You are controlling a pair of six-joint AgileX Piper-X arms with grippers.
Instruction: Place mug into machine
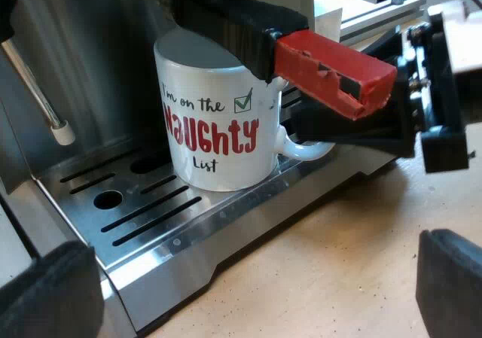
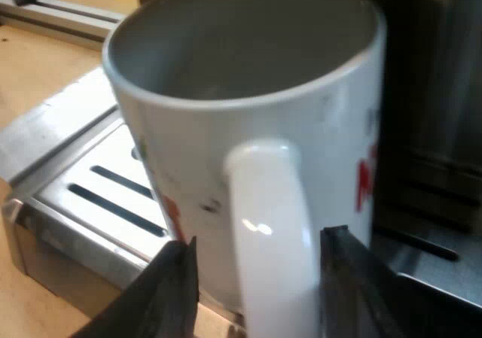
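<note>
Mug point(image 1: 215, 127): upright on drip tray point(image 1: 113, 229) of espresso machine point(image 1: 98, 44), beneath red end of holder handle point(image 1: 335, 71).
Mug handle point(image 2: 267, 225): at mug's 6 o'clock, reckoned from right wrist.
Right gripper point(image 2: 260, 255): spread, fingers flanking mug handle at 5 and 7 o'clock, small gaps either side, pinching nothing.
Left gripper point(image 1: 248, 293): spread wide, empty, just off tray edge.
Step, judged: pushing mug into position.
Method: move forward, level, taking mug further into machine.

Mug point(image 1: 215, 127) on drip tray point(image 1: 203, 229), under holder handle point(image 1: 241, 22).
</note>
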